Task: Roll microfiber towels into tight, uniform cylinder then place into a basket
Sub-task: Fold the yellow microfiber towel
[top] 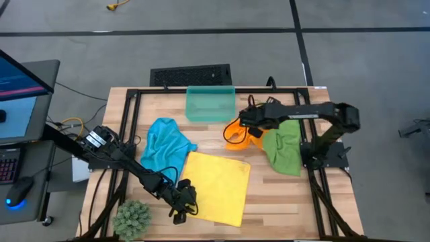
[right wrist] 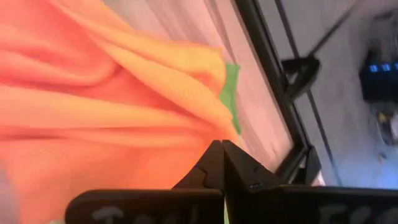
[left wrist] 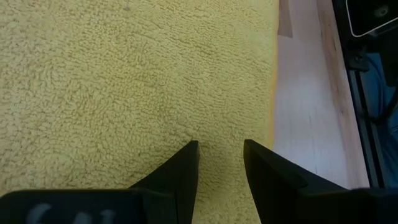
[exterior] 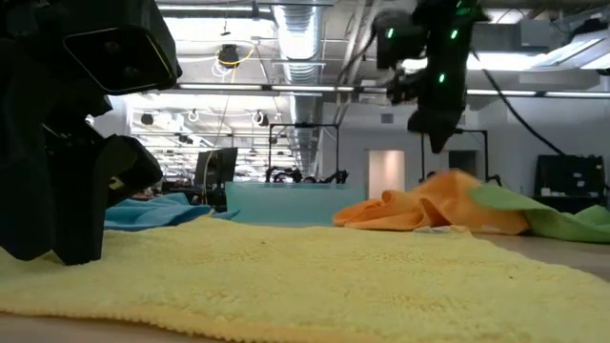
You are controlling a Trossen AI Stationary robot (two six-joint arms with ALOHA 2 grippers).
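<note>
Orange towel [top: 236,132] partly hidden under right gripper [top: 243,121] in high view; cut off by frame edges in right wrist view. Green towel [right wrist: 229,90] there reduced to a sliver. Basket [exterior: 276,203] base hidden behind yellow towel [exterior: 315,276] in low view. Left gripper [exterior: 71,143] cropped at frame edge, blurred. Contact with cloth not discernible.

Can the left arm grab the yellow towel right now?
Probably yes. The left gripper sits open right at the yellow towel, at its edge, with nothing lying between them.
</note>
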